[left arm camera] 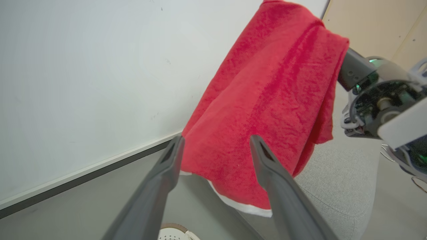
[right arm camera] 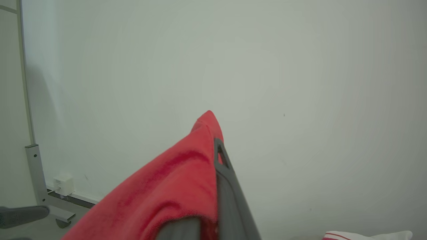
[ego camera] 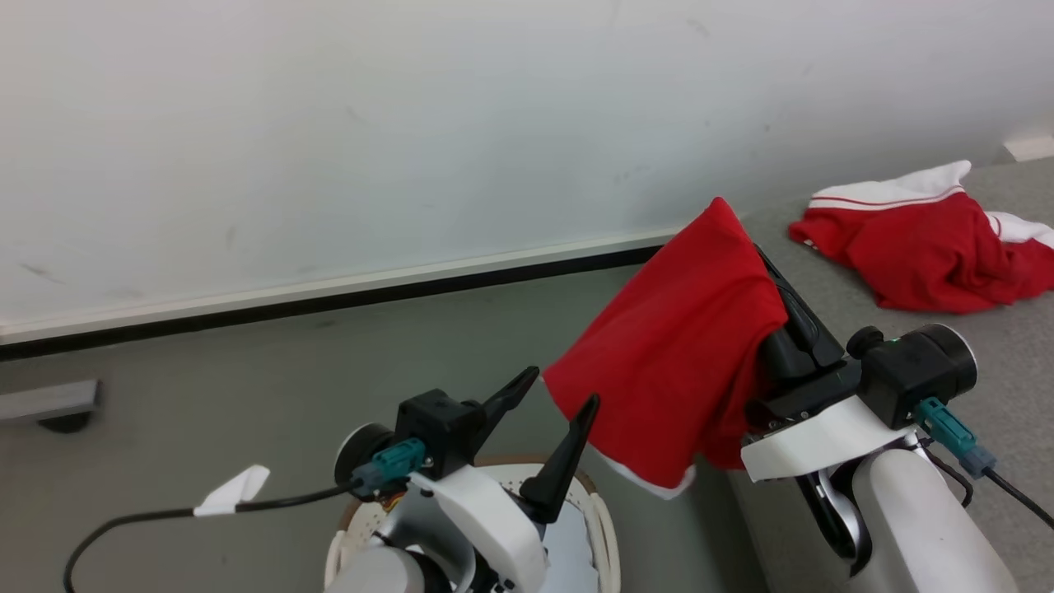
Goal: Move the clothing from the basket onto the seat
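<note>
You face a white wall and a grey floor, with the grey seat at right bearing one red garment. The held garment hangs peak-up and white hem lowest, draped over your right fingers, which are clamped on it. Your left fingers are spread apart beside its hem, above the basket.

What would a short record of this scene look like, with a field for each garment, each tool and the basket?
held garment: red with a white hem, gripped by the shut right tool, hanging in the air
left tool: open, empty
other garment: red and white, lying on the seat
basket: partly in view under the left tool
</note>
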Robot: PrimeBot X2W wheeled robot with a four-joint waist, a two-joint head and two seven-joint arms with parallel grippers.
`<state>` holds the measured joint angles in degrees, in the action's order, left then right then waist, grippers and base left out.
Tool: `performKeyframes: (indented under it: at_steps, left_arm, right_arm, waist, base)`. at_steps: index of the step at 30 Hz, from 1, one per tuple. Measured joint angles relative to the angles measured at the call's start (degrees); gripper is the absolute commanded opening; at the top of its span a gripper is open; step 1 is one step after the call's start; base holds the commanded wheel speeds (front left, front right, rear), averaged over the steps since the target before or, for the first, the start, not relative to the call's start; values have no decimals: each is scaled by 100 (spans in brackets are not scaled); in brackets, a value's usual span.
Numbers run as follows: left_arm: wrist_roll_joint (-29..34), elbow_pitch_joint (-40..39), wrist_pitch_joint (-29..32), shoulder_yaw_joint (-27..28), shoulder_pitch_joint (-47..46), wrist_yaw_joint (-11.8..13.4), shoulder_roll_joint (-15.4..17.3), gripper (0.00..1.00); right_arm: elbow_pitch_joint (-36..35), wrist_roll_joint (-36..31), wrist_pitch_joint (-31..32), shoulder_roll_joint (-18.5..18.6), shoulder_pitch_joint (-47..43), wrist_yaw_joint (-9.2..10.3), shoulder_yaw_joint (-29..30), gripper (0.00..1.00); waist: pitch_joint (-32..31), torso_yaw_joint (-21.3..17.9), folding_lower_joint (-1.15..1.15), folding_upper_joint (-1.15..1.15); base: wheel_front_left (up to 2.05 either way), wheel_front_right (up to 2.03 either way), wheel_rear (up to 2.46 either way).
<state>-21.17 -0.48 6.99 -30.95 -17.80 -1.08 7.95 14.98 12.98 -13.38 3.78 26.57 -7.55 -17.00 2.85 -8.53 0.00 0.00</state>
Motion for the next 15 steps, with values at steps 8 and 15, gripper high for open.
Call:
performKeyframes:
  at_steps: [8,15]
  left_arm:
    - [174,-119,-19,-142,-308,-100,16,100]
    - [420,-123,-54,-378,-1033,-303,-9,100]
  right_arm:
    - [-677,21,171,135,-222,0,246,0]
    - [-1126,35,293,249,-107,0,886,0]
  waist:
    - [502,-749,0,0]
    - [1323,-980,0,0]
  base:
    - [0,0,0]
    - [0,0,0]
